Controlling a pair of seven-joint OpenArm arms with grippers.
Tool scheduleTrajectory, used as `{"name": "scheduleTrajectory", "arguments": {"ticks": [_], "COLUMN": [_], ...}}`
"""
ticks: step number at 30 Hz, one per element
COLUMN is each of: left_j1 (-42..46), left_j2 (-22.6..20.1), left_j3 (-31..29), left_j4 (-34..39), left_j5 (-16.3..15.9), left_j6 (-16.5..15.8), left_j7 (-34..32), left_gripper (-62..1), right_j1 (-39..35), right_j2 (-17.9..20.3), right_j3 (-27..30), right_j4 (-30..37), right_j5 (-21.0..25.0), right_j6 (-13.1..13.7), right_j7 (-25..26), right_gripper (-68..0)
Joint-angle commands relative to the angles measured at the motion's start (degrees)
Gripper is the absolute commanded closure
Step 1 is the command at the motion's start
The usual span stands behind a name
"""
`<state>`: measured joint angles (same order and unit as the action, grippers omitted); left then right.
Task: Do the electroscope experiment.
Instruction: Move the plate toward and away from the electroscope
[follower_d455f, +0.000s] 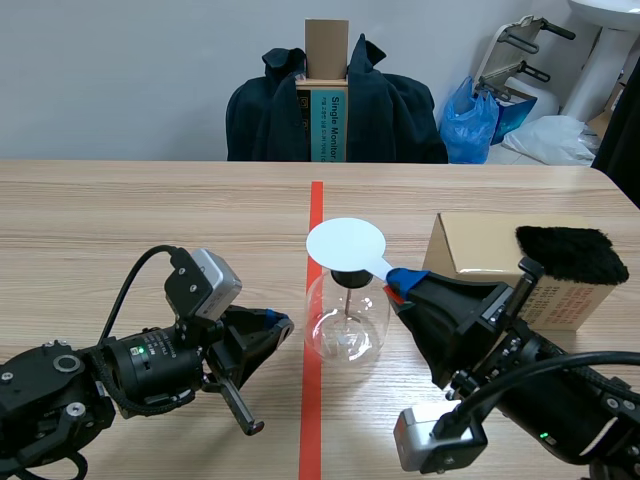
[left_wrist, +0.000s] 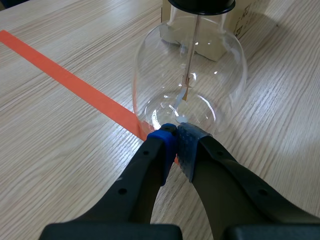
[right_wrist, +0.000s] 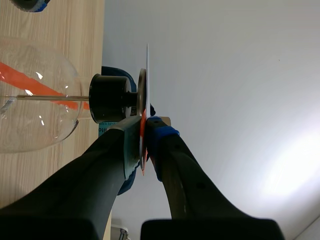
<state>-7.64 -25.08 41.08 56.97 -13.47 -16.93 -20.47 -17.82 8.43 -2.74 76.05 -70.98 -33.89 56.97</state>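
Glass marks the centre of the table (follower_d455f: 150, 215): the electroscope's flask (follower_d455f: 345, 322) stands on the red tape (follower_d455f: 316, 205). A black stopper (follower_d455f: 350, 276) fills its neck and a thin rod (left_wrist: 192, 50) hangs down inside.

A white disc (follower_d455f: 345, 243) lies flat over the top of the stopper. The right gripper (follower_d455f: 405, 283) comes in from beside the flask with its jaws closed on the disc's edge tab. In the right wrist view the thin sheet is pinched between the pads, and a red strip shows at the grip.

The left gripper (follower_d455f: 278, 325) sits low on the other side of the flask. Its jaws are closed on nothing, the blue pads pressed together. Its tips are above the table, just short of the side of the glass.

Behind the right arm stands a cardboard box (follower_d455f: 480, 255) with a black fur pad (follower_d455f: 565, 255) on top. Across the table, a dark jacket (follower_d455f: 270, 115) is draped over a chair.
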Motion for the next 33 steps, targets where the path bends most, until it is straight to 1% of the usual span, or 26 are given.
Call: {"name": "scheduleTrajectory", "arguments": {"ticks": [1, 6, 9, 14, 20, 24, 28, 33], "left_j1": [-0.7, -0.7, -0.7, -0.7, -0.7, -0.7, -0.7, -0.7], "left_j2": [0.3, 0.3, 0.3, 0.3, 0.3, 0.3, 0.3, 0.3], "left_j3": [-0.5, -0.5, -0.5, -0.5, -0.5, -0.5, -0.5, -0.5], "left_j4": [1.2, 1.2, 1.2, 1.2, 1.2, 1.2, 1.2, 1.2], "left_j5": [-0.4, -0.4, -0.4, -0.4, -0.4, -0.4, -0.4, -0.4], "left_j6": [-0.1, -0.1, -0.1, -0.1, -0.1, -0.1, -0.1, -0.1], "left_j7": [-1.2, -1.2, -1.2, -1.2, -1.2, -1.2, -1.2, -1.2], "left_gripper": [-2.6, -2.6, -2.6, -2.6, -2.6, -2.6, -2.6, -2.6], "right_j1": [0.4, 0.4, 0.4, 0.3, 0.3, 0.3, 0.3, 0.3], "right_j2": [0.8, 0.8, 0.8, 0.8, 0.8, 0.8, 0.8, 0.8], "right_j3": [0.2, 0.2, 0.2, 0.2, 0.2, 0.2, 0.2, 0.2], "right_j4": [0.6, 0.6, 0.6, 0.6, 0.6, 0.6, 0.6, 0.6], "right_j5": [0.6, 0.6, 0.6, 0.6, 0.6, 0.6, 0.7, 0.7], "right_j6": [-1.0, -1.3, -1.3, -1.3, -1.3, -1.3, -1.3, -1.3], "right_j7": [-0.1, -0.8, -2.3, -7.1, -16.2, -21.2, -24.4, -24.9], "right_gripper": [-0.8, -0.8, -0.8, -0.8, -0.8, -0.8, -0.8, -0.8]}}
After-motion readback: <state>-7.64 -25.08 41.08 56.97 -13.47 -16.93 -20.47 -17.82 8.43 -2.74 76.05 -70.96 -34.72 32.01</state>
